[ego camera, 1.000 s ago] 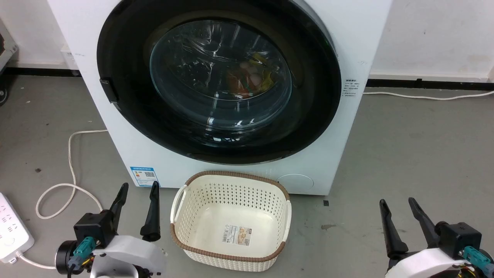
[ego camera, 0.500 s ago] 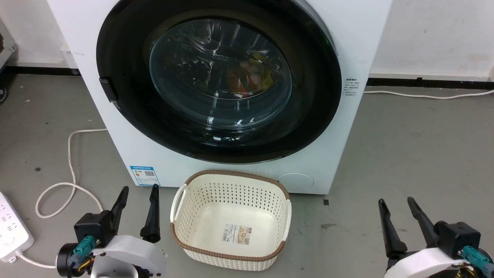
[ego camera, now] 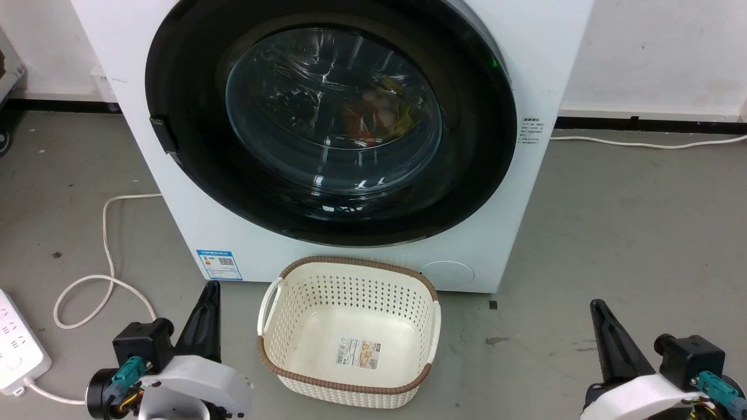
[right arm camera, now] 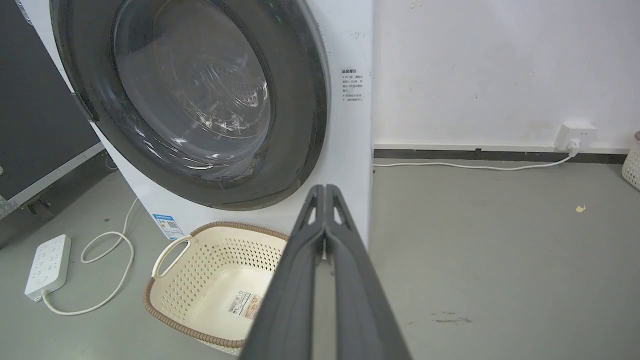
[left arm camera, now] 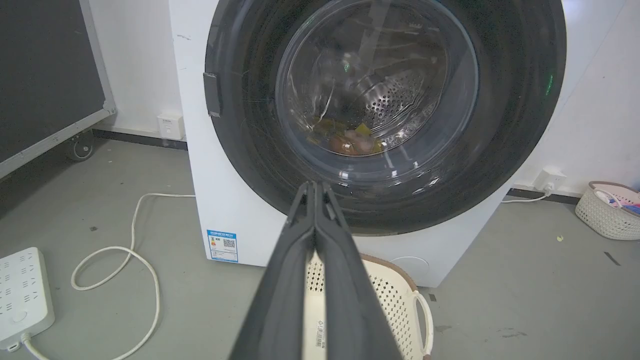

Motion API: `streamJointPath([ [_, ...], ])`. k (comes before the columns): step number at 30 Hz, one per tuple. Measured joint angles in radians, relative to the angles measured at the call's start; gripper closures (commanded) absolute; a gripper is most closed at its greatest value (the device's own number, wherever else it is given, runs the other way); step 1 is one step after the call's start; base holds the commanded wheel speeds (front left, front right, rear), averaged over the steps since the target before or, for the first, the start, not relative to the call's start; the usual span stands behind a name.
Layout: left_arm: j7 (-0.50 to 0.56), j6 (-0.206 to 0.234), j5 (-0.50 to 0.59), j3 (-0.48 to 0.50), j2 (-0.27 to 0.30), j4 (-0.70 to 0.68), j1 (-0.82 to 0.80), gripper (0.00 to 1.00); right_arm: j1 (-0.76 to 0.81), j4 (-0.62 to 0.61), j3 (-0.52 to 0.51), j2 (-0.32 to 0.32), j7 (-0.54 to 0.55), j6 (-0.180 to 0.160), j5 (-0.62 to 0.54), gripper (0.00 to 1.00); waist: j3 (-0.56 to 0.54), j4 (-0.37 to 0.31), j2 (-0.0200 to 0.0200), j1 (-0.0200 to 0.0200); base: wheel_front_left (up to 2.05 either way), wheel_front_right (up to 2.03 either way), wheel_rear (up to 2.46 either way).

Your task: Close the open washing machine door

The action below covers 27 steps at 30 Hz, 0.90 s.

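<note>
— Well, grippers first. How do they stand?
— Your left gripper (ego camera: 210, 289) sits low on the left with both fingers pressed together into one dark point. Your right gripper (ego camera: 596, 305) mirrors it low on the right, fingers likewise pressed tip to tip, above the grey floor (ego camera: 630, 233). Both wrist views confirm it: each pair meets at the tips.

— What lies nearest them?
— Between the two you have a cream basket (ego camera: 356, 261) with a brown rim. It stands on the floor just in front of the washing machine (ego camera: 513, 221) and has a paper label on its bottom. The left gripper is just beside the basket's left handle, apart from it. Farther left are a white power strip (ego camera: 17, 344) and a looped white cable (ego camera: 105, 245).

— And the door?
— The washing machine door (ego camera: 332, 116) lies flat against the machine's front, its black frame nearly as wide as the cabinet. A latch tab (ego camera: 163, 135) sits on its left edge. Through the glass you can see coloured clothes (ego camera: 373, 119) low in the drum. Whether the latch has caught, I cannot tell. Both grippers are below the door and well apart from it. A blue sticker (ego camera: 219, 265) is on the machine's lower left corner, near the left gripper's tip.
</note>
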Motion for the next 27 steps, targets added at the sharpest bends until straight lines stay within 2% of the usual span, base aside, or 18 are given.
streamJointPath([
  [27,0.026,-0.003,0.072,0.016,-0.027,-0.026,0.002,1.0,0.0,-0.015,0.006,0.0,0.022,0.0,-0.028,1.0,0.003,0.012,0.0001,0.0,0.0,0.0,0.0],
])
